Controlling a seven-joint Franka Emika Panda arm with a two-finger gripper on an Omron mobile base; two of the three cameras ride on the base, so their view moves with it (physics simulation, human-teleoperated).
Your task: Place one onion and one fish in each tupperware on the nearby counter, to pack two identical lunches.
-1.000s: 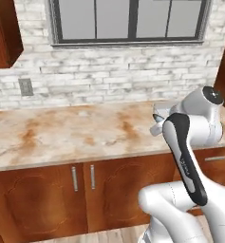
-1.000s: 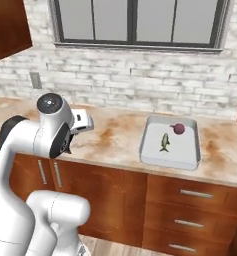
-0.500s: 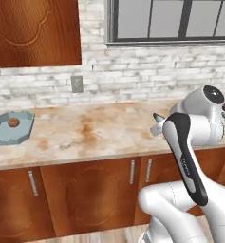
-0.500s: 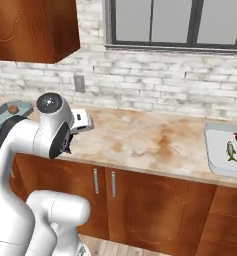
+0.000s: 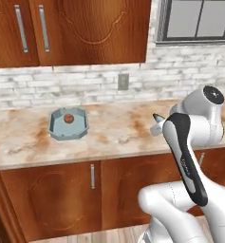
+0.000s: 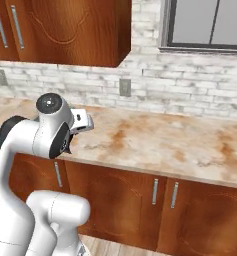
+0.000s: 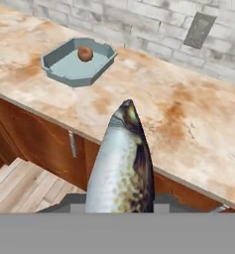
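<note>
A blue-grey tupperware (image 5: 66, 131) with cut corners sits on the stone counter (image 5: 118, 137), left of the arm, and holds an orange-brown onion (image 5: 68, 117). My gripper (image 5: 156, 125) hovers at the counter's front edge, well to the right of that tray. In the hand view the gripper (image 7: 120, 203) is shut on a slender mostly silver fish (image 7: 123, 163), which points up the view toward the tupperware (image 7: 69, 67) and its onion (image 7: 85, 53). The fish hides the finger tips. In the right base view the hand (image 6: 81, 122) hangs over the counter's edge (image 6: 155, 142).
A wall outlet (image 5: 123, 81) sits on the brick backsplash behind the counter. Red-brown upper cabinets (image 5: 71, 28) hang over the tray, and a window (image 5: 199, 21) lies to the right. Lower cabinet doors with metal handles (image 5: 92, 176) stand under the counter; wooden floor (image 7: 20, 183) below.
The base has driven left along the counter, so the whole scene slid right. The pale tray with purple onion and green fish left the view; the blue-grey tray came in. The arm's pose is unchanged.
</note>
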